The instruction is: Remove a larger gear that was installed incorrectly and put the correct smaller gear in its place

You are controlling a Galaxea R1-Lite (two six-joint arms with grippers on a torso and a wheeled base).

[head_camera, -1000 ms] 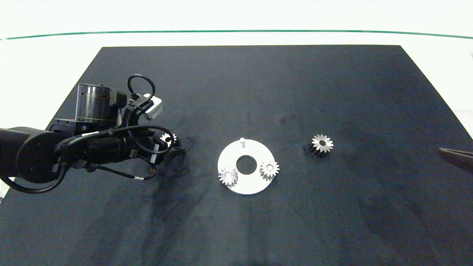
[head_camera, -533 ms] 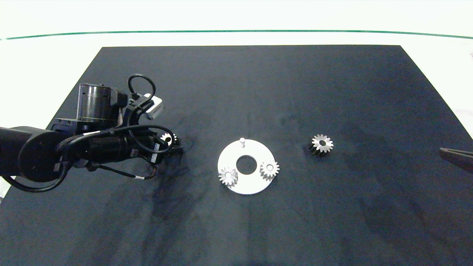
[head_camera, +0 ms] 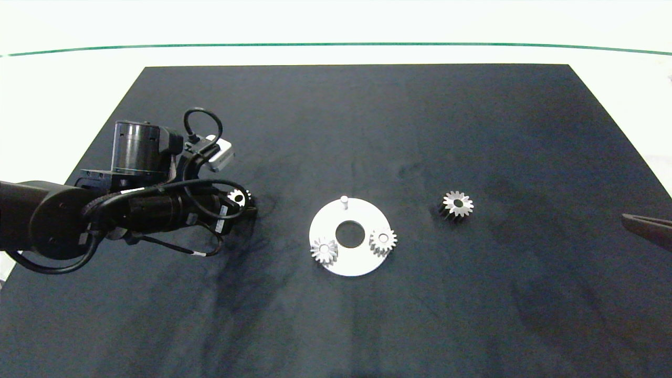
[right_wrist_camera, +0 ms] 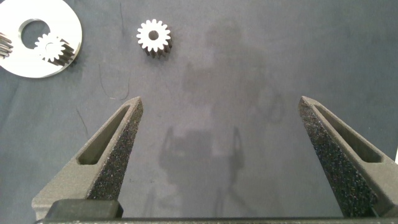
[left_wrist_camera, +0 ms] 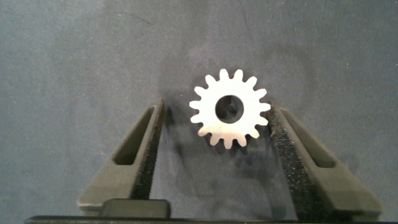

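The smaller gear, silver-faced with stubby teeth and a wide dark hole, lies flat on the black mat left of the white plate. My left gripper stands open around it, one pad close against its teeth and the other a little apart. In the head view the arm half hides that gear and the left gripper. The larger gear, with pointed teeth, lies on the mat right of the plate, also in the right wrist view. My right gripper hangs open and empty at the right edge.
The white plate has a round middle hole, a bare white peg on its far side and two all-silver gears on its near side. The black mat covers most of the white table.
The left arm has shifted only slightly around the smaller gear, which still lies on the mat. The right gripper has barely moved.
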